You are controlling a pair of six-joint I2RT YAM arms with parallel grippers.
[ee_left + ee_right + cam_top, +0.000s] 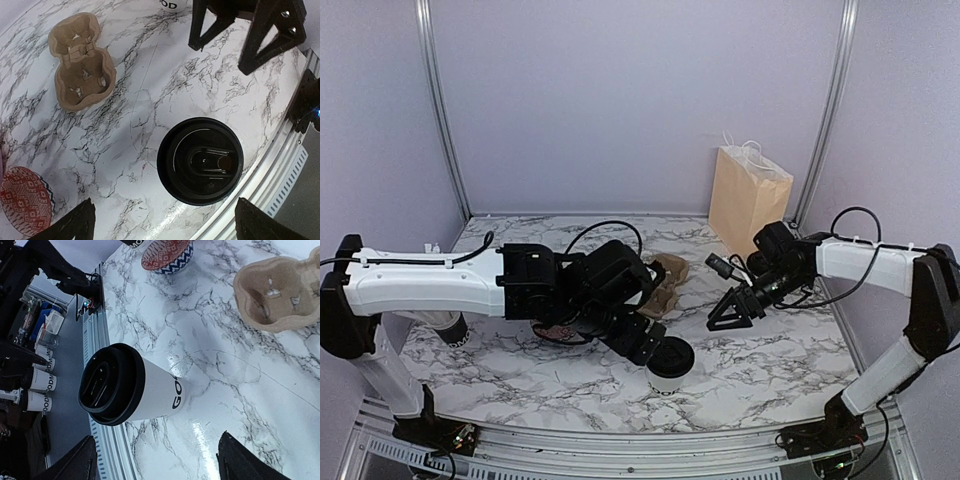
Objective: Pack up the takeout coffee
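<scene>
Our left gripper (167, 225) hangs wide open above the lidded coffee cup (155, 400), which stands near the front edge of the table (770, 370); we should centre the jaws on its body, below the lid (200, 161), before closing. Our right gripper (732, 312), also wide, holds nothing. The brown tray (80, 65) lies empty; inside the paper bag (748, 200) we cannot see.

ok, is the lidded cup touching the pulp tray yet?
Apart. The left wrist view shows the lidded cup standing on the table, with a wide strip of bare marble between it and the pulp tray.
</scene>
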